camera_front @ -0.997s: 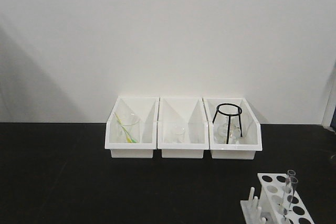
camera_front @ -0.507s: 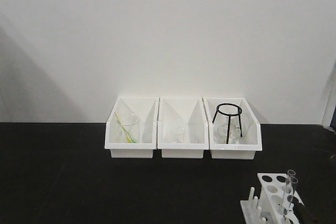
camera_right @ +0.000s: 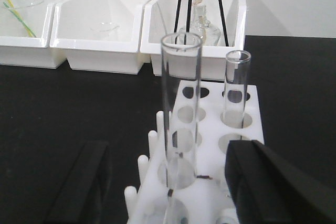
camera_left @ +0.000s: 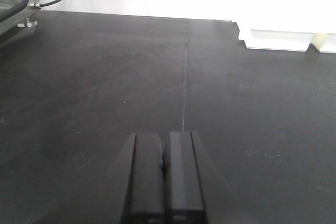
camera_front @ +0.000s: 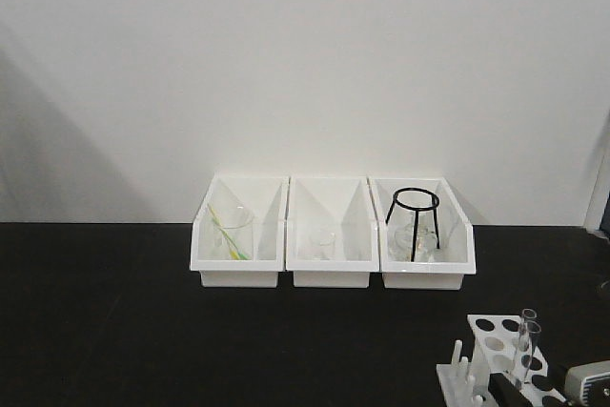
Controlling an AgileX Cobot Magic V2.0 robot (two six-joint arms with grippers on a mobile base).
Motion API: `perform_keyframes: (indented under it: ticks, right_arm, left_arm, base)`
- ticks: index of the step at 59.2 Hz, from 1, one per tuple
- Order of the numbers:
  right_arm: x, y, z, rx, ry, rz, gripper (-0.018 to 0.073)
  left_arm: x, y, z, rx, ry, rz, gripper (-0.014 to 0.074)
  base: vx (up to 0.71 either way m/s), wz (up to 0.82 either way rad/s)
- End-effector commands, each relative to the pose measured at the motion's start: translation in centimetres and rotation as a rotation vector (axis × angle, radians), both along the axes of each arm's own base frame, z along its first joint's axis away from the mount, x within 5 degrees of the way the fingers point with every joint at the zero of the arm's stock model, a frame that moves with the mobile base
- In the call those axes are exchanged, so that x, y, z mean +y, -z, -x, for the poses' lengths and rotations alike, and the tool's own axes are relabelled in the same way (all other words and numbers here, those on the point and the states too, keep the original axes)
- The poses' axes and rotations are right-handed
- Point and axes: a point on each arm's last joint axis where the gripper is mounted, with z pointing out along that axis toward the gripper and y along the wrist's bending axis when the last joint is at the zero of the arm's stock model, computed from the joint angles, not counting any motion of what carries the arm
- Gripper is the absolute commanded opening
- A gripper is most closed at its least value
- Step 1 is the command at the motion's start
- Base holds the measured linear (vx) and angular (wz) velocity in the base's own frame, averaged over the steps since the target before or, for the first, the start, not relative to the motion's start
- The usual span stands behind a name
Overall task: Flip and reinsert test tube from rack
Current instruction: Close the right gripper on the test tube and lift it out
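The left gripper (camera_left: 165, 142) hovers low over a bare stretch of the black table (camera_left: 94, 72), its fingers pressed together on nothing. It is parked well away from the work, which looks like a way to leave the space to the other arm. Along the far wall stand three white bins. The left bin (camera_front: 238, 277) has a beaker (camera_front: 233, 234) with a yellow-green stick in it, the middle bin (camera_front: 330, 278) a small glass, and the right bin (camera_front: 429, 280) a black tripod (camera_front: 416, 221) over a flask. None of these belongs to the job. Near and to the right sits the rack (camera_right: 207, 129), pegs (camera_right: 152, 140) on its left side, with the tube (camera_right: 181, 108) upright in a near hole, rim up. A second tube (camera_right: 237, 85) stands two rows farther, toward the right. The right gripper (camera_right: 170, 145) faces the rack with its fingers spread wide, one on either side — the tube is roughly midway between them and touched by neither. That wide, level stance suggests a sideways pinch on the glass above the plate, so the tube can be lifted straight out before turning. The second tube stands near — a skewed closing could knock it.
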Motion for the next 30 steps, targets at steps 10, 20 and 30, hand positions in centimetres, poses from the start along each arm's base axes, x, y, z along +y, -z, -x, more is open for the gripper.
perform_keyframes:
  ticks: [10,20,30]
  right_arm:
    - [0.1,-2.0,-2.8,-0.179,-0.013,-0.026,0.0487]
    - [0.1,-1.6,-3.8,-0.168,-0.013,-0.024,0.0486]
    - [0.1,-1.3,-4.6,-0.174,-0.014,-0.024,0.0447]
  left_arm:
    - [-0.1,-0.8,-0.1,-0.098,0.011,-0.003,-0.0006]
    - [-0.1,-0.8,-0.1,-0.098,0.011,-0.003,-0.0006]
    - [-0.1,-0.8,-0.1,-0.098,0.011,-0.003,-0.0006]
  base:
    - [0.00,0.00]
    - [0.00,0.00]
    - [0.00,0.00]
